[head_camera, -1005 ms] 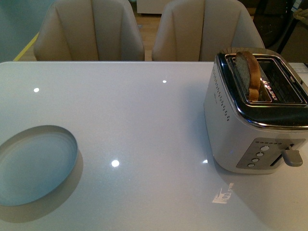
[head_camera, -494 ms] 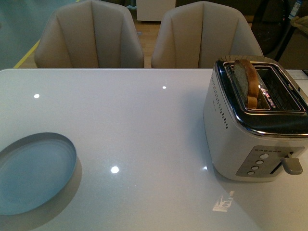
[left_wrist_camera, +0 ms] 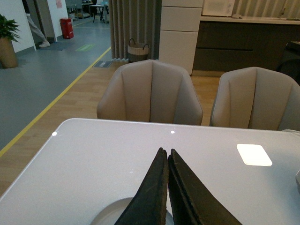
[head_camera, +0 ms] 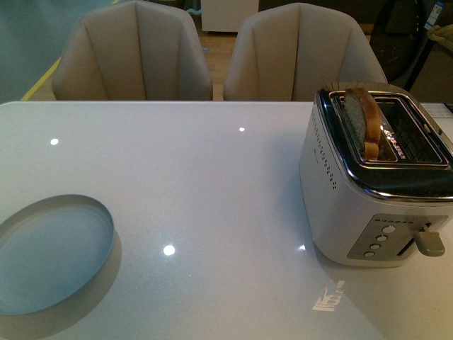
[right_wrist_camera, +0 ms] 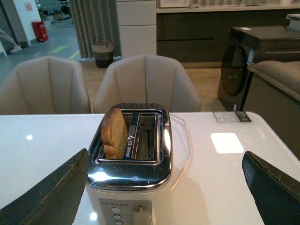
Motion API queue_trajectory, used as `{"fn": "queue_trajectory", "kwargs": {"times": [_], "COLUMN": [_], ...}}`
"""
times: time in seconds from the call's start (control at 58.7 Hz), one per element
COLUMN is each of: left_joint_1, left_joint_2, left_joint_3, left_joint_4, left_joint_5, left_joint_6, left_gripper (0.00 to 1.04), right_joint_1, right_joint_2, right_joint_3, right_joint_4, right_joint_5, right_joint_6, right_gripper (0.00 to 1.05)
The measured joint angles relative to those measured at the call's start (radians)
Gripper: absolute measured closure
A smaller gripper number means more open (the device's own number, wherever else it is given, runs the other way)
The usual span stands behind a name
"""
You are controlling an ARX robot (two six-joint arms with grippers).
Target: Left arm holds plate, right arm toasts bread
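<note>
Standing in the toaster (head_camera: 368, 184), bread (head_camera: 363, 120); plate (head_camera: 49, 251) at table's (head_camera: 212, 184) edge (left gripper (left_wrist_camera: 167, 157) closed, right gripper (right_wrist_camera: 164, 187) spread wide).

Two black wedge-shaped fingers (left_wrist_camera: 157, 197) on the left gripper (left_wrist_camera: 165, 152), tapering to thin tips, with a matte, slightly grainy surface. Same dark, tapered wedge fingers (right_wrist_camera: 51, 192) on the right gripper (right_wrist_camera: 164, 187), dull charcoal with a rough, lightly scuffed texture along the edges. No cables, screws or markings visible.
</note>
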Motion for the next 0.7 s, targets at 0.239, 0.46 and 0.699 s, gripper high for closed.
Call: {"fn": "queue_trajectory", "kwargs": {"times": [0.239, 0.46, 0.699], "left_joint_1": [0.123, 0.126, 0.126], "left_joint_2": [-0.163, -0.308, -0.398], "left_joint_3": [-0.006, -0.006, -0.006], "left_joint_4": [-0.149, -0.290, -0.380], "left_joint_5": [0.114, 0.124, 0.124], "left_joint_6": [0.003, 0.003, 0.003], "left_gripper": [1.02, 1.02, 1.02], "right_joint_1": [0.000, 0.000, 0.000], "right_joint_2": [0.000, 0.000, 0.000], "right_joint_3": [0.000, 0.000, 0.000], "right_joint_4": [0.000, 0.000, 0.000], "right_joint_5": [0.000, 0.000, 0.000], "right_joint_6": [0.000, 0.000, 0.000], "right_gripper": [0.09, 0.09, 0.09]}}
